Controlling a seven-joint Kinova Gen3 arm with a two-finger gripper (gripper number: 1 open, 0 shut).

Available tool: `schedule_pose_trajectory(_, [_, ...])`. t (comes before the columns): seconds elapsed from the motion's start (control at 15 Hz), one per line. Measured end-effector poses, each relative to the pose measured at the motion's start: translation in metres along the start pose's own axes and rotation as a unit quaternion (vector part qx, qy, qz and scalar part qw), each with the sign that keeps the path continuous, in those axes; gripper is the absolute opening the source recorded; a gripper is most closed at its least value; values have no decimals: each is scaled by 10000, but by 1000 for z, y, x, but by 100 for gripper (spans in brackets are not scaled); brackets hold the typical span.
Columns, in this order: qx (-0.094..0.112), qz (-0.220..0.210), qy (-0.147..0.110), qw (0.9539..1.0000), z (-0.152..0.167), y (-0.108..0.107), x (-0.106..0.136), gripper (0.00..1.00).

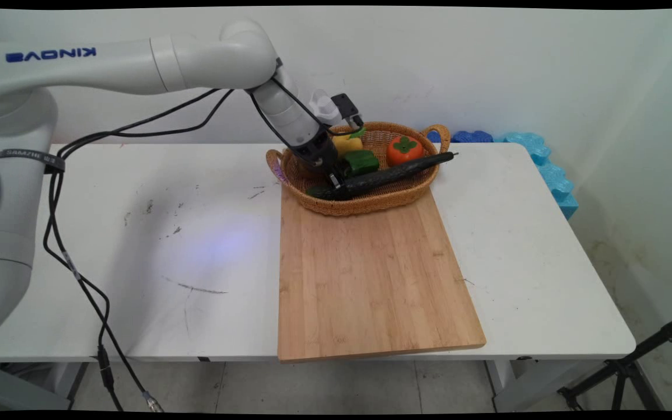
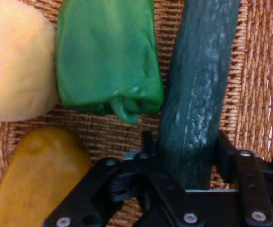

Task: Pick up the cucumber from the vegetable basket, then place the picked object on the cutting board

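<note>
White table (image 1: 137,245), wicker basket (image 1: 371,205) at twelve o'clock of cutting board (image 1: 371,274): gripper (image 1: 336,182) clenched around cucumber (image 1: 394,172); green pepper (image 1: 361,161) beside.

White Kinova arm came in from upper left, forearm angled down and to the right. Black two-finger gripper (image 1: 336,182) sat low, fingers (image 2: 231,153) closed round sth long between them.

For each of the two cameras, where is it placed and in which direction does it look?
Main view: fixed above the table's near side, looking down across it to the wall; shows the white arm and hand.
Hand view: on the hand, looking into the basket; shows black linkage and fingers.
Shared: cucumber, green pepper, basket.
</note>
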Motion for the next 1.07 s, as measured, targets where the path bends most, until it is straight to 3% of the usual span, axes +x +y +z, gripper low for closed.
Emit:
schedule_pose_trajectory(0.53, [19, 144, 174, 9997, -15, 5, 14, 0])
schedule_pose_trajectory(1.07, [35, 147, 610, 9980, -118, 22, 31, 0])
